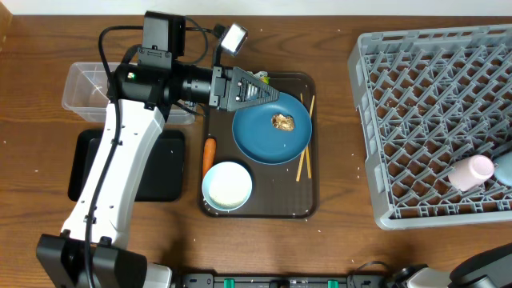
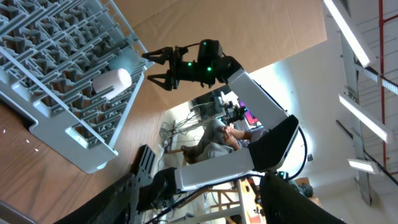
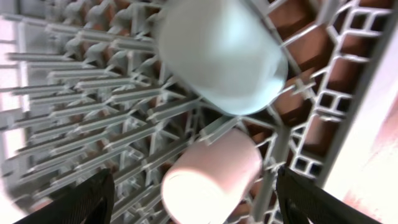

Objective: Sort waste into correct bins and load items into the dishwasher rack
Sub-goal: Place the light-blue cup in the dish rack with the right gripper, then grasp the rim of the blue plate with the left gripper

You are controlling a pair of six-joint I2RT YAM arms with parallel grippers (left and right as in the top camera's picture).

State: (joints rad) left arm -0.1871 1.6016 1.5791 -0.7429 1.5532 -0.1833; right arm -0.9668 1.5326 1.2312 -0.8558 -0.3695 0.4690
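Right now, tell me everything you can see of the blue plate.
The blue plate is round, dark blue and glossy, perhaps ceramic. It lies flat, face up, on the brown serving tray. A brown food lump sits near its middle. The left gripper hangs high over its upper-left rim, not touching it. Chopsticks lie beside its right edge.

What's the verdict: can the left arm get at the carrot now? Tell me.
Probably yes. The carrot piece lies uncovered beside the blue plate, and the open left gripper hovers high over the same tray.
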